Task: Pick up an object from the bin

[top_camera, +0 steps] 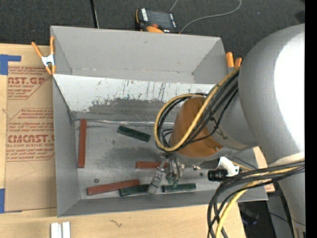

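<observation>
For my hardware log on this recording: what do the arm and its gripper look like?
The arm is a bulky, rounded, pale grey shell. Its wrist carries an orange-brown cover, ringed by looped black and yellow cables; more trail toward the lower right. A white-and-black connector sits beside the wrist. The gripper is small, slim and metallic grey.

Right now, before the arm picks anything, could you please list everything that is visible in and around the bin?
Grey metal bin: one, grey, centre.
Reddish-brown flat sticks: three; one along the left wall, one long at the front, one short in the middle.
Dark green flat sticks: three; one toward the back, two at the front.
Black and orange device: one, behind the bin.
Robot arm: one, silver-grey with orange cover and cables, from the right; jaws low at the front middle.
</observation>
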Controlling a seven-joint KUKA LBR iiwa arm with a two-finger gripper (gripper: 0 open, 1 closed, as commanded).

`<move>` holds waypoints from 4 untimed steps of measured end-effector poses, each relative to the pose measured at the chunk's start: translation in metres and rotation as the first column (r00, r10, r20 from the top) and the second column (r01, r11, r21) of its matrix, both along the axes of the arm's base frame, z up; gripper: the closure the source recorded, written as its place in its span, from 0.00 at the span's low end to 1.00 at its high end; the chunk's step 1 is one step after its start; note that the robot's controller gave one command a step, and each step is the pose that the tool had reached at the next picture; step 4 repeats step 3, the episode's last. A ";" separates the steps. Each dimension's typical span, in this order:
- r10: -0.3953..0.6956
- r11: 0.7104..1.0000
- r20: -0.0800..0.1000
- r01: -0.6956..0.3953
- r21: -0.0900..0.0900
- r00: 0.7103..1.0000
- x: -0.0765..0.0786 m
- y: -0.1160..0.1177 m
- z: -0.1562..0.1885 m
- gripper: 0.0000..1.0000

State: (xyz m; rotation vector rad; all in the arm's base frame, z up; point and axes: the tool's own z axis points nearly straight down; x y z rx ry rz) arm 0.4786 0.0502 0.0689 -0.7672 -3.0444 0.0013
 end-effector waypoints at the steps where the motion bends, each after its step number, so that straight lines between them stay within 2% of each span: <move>1: 0.001 1.000 0.000 -0.001 0.001 1.000 0.000 0.001 0.001 1.00; 2: 0.002 1.000 0.009 -0.002 0.001 1.000 0.002 0.001 0.085 1.00; 3: 0.002 1.000 0.005 -0.002 0.001 1.000 0.002 0.002 0.121 1.00; 4: 0.002 1.000 0.005 -0.002 0.001 1.000 0.002 0.002 0.121 1.00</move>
